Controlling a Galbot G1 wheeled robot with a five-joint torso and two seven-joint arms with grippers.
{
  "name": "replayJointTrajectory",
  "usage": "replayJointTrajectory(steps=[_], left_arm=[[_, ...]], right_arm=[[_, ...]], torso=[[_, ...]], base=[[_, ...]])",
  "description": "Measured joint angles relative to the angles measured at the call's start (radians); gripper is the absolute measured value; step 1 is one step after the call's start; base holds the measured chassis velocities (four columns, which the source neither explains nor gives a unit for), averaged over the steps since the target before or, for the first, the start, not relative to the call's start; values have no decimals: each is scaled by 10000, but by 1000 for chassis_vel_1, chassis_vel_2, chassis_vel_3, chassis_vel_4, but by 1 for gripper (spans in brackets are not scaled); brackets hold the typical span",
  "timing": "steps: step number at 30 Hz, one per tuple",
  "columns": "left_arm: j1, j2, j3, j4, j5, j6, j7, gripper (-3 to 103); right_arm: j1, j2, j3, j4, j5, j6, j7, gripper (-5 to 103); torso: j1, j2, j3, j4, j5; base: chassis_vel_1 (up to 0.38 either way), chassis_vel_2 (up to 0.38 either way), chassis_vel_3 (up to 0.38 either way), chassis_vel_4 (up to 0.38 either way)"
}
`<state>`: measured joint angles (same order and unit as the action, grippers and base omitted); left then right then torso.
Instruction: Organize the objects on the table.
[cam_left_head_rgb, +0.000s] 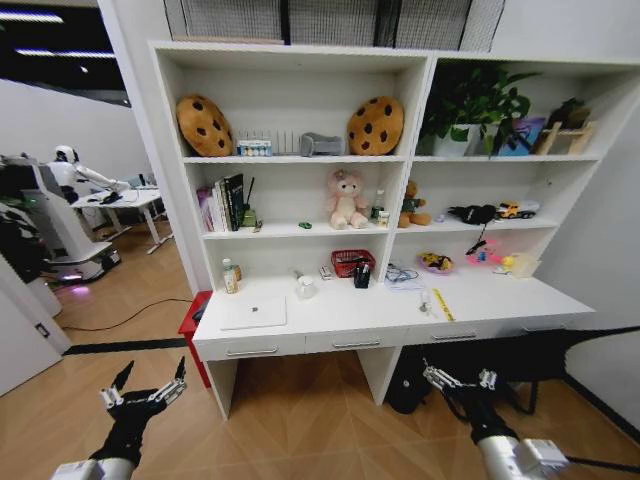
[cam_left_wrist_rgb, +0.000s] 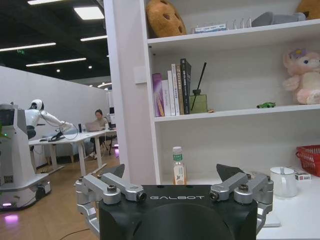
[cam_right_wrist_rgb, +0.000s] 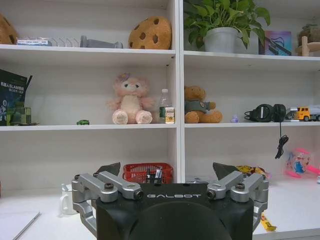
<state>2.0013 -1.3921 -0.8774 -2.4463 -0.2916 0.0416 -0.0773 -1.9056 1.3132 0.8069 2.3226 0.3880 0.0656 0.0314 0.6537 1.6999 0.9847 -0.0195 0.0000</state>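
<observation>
"GALBOT" was printed on both wrist housings. The left gripper (cam_left_head_rgb: 143, 395) and right gripper (cam_left_head_rgb: 460, 379) were held level above table height before the desk (cam_left_head_rgb: 400, 320), jaws spread and empty. On it lay the silver laptop (cam_left_head_rgb: 254, 312), white mug (cam_left_head_rgb: 306, 288) and yellow ruler (cam_left_head_rgb: 441, 304); smaller items were indistinct.

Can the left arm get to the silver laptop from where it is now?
Probably not yet: the left gripper is raised, short of the table, jaws open, while the laptop lies unobstructed on top.
</observation>
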Motion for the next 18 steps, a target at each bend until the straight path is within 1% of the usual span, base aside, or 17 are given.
replayJointTrajectory(steps=[18], left_arm=[[0,0,0,0,0,0,0,100]], right_arm=[[0,0,0,0,0,0,0,100]], torso=[[0,0,0,0,0]], base=[[0,0,0,0]])
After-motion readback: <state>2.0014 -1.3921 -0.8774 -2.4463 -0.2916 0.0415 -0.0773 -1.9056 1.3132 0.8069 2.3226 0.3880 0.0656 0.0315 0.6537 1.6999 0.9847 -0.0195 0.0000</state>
